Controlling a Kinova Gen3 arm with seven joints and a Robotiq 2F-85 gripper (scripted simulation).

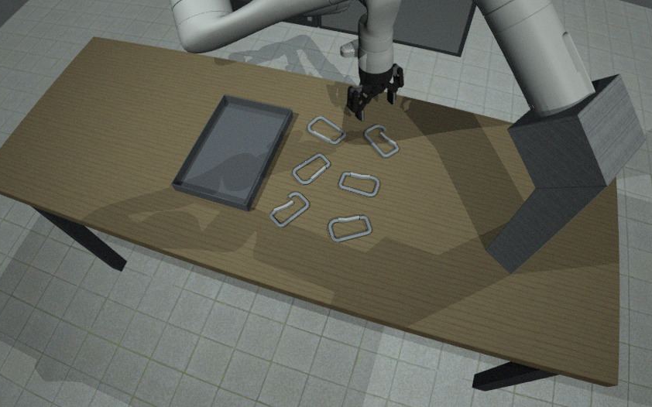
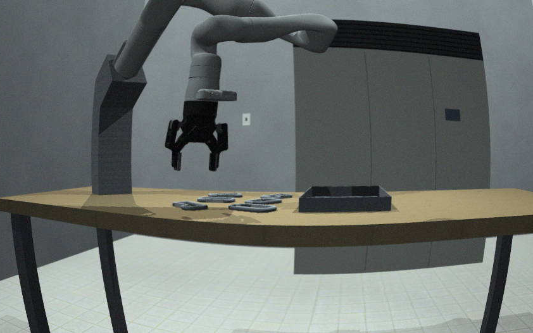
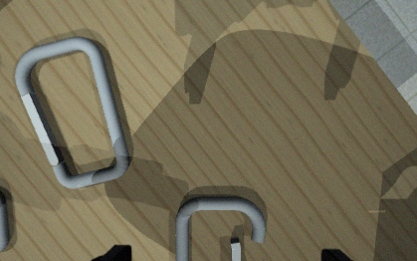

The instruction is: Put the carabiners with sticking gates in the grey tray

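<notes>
Holds the claw [image 1: 376, 109] [image 2: 195, 168] [image 3: 225, 255] spread above the table [image 1: 116, 126] [image 2: 446, 206] [image 3: 301, 125], probably for straddling the open-gated carabiner [image 1: 373, 146] [image 2: 201, 207] [image 3: 182, 234]. Lies flat outside the tray [image 1: 212, 198] [image 2: 345, 204], seemingly awaiting sorting; in the top view, runs lengthwise upper left to lower right, mouth near the upper end.

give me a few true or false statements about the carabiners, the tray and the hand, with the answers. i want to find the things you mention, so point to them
1. Six carabiners lie on the table [image 1: 131, 131] [image 2: 446, 206]. True.
2. The hand [image 1: 376, 108] [image 2: 195, 162] is closed on a carabiner. False: it is open and holds nothing, above the table.
3. The grey tray [image 1: 212, 196] [image 2: 344, 204] already holds one carabiner. False: no carabiner is in it.
4. Two carabiners have their gates standing open. True.
5. The carabiner nearest the tray's far end from the arm's mount is upright. False: all six lie flat.
</notes>
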